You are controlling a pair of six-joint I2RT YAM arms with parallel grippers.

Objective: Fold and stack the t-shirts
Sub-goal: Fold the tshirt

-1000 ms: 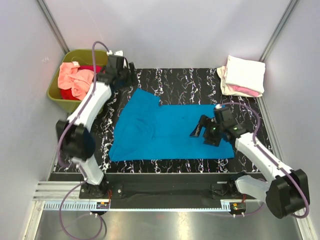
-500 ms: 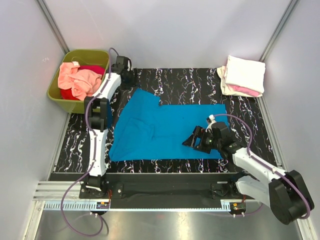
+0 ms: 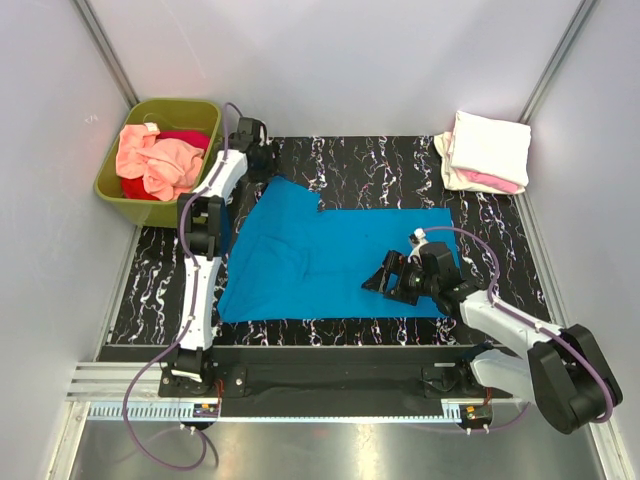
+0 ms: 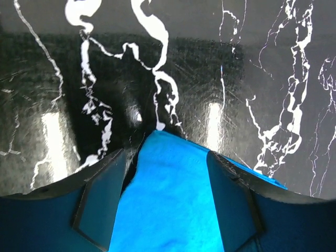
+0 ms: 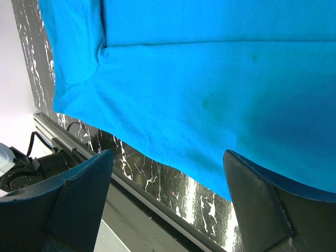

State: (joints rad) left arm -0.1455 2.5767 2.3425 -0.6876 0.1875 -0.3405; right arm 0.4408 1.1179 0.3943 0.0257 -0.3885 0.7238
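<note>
The blue t-shirt (image 3: 330, 262) lies spread on the black marbled table (image 3: 380, 160). Its near hem runs close to the table's near edge, with bare table beyond its far and right edges. The left arm is stretched out to the shirt's far left corner. The left gripper (image 4: 167, 153) is spread, one finger on either side of the corner tip; contact with the cloth cannot be confirmed. The right arm lies low over the shirt's near right part, with the right gripper (image 5: 167, 155) spread wide above the hem.

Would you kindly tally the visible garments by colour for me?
Blue t-shirt: 1
Cream-white cloths: 2
Pink cloth: 1
Salmon-peach cloth: 1
Red cloth: 1
Total: 6, though the piles may hide more.
</note>
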